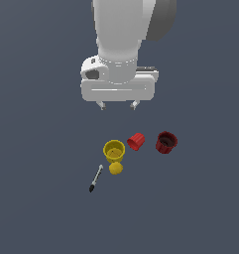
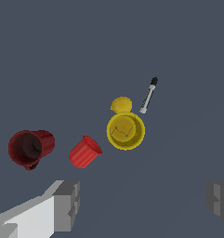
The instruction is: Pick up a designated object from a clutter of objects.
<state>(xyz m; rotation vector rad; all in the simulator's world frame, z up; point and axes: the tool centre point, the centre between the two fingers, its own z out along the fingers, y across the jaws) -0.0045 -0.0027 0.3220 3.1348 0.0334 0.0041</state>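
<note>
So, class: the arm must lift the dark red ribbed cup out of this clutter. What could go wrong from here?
1. The open pincer hangs above the yellow cup, not the dark red ribbed cup; descending straight would likely take the wrong thing.
2. The small bright red cup lies close beside the target, so a finger might knock it.

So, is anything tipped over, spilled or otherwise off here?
The small bright red cup lies tipped on its side, between the upright yellow cup and the dark red ribbed cup. Nothing is spilled or damaged.
</note>
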